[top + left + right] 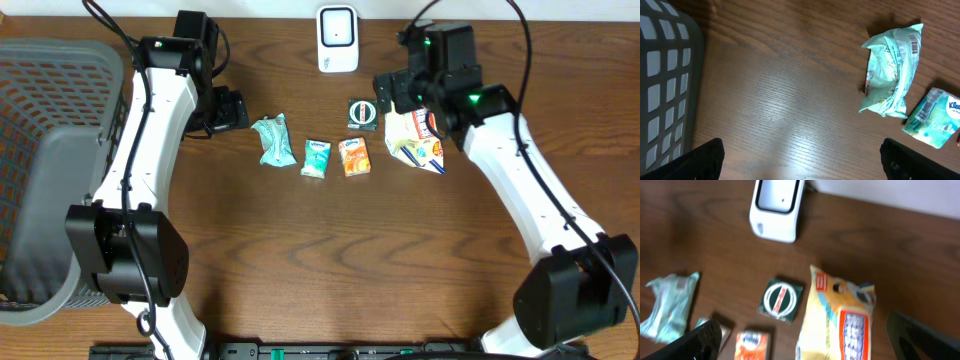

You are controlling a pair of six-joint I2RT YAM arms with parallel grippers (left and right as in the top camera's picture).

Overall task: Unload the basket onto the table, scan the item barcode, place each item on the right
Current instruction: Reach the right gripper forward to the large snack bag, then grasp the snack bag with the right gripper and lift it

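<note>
A white barcode scanner (pixel 338 40) stands at the table's back edge. In front of it lies a row of items: a pale green bag (pixel 271 139), a teal tissue pack (pixel 316 158), an orange packet (pixel 354 157), a dark green square packet (pixel 363 113) and a yellow-and-white bag (pixel 415 140). My left gripper (pixel 228 110) hangs open just left of the pale green bag (pixel 892 70), with bare wood between its fingers (pixel 700 160). My right gripper (pixel 398 92) is open above the yellow-and-white bag (pixel 840 320), not touching it; the scanner (pixel 777 207) is ahead of it.
A large grey plastic basket (pixel 40 160) fills the table's left end, close to my left arm; its wall (pixel 665 85) shows in the left wrist view. A pale wall runs behind the scanner.
</note>
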